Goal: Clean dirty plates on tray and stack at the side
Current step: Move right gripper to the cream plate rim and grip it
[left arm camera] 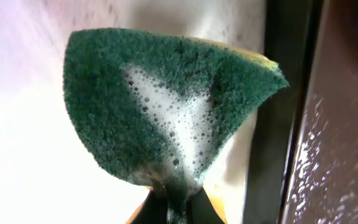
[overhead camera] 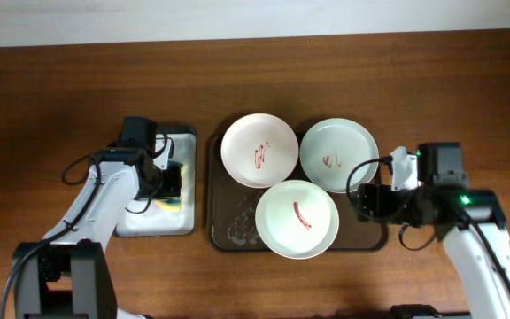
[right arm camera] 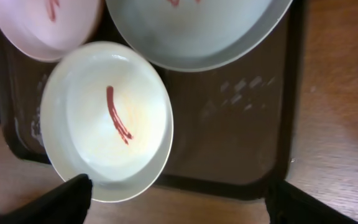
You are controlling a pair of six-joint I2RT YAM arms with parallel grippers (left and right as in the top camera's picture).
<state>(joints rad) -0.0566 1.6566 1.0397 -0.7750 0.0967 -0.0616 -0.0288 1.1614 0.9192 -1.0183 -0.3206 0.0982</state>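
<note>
1. Overhead view shows the dark tray (overhead camera: 228,232) holding a far-left plate (overhead camera: 258,150), a far-right plate (overhead camera: 339,155) and a near plate (overhead camera: 297,219) whose rim meets both of the others. Each carries a red smear, so none looks wiped yet.
2. The left gripper (overhead camera: 168,182) hangs over the smaller sponge tray (overhead camera: 153,223), just left of the dark tray. In the left wrist view its fingers are pinched together on the lower edge of a green sponge (left arm camera: 104,93), with soapy foam (left arm camera: 166,118) running down its face.
3. The right gripper (overhead camera: 370,199) sits at the dark tray's right edge, fingers spread wide with nothing between them. In the right wrist view the near plate lies just ahead, off to one side of the gap.
4. The relation that matters, as I judge it: all three dishes lie to the right of the sponge, and the far-left plate is closest to it. The wiping arm must therefore travel right, over the tray's raised rim.
5. The right arm is nearer the near plate and the far-right plate, so it seems better placed to steady or lift those.
6. Being round, they offer no long axis to line up with. The touching rims could let one nudge its neighbours.
</note>
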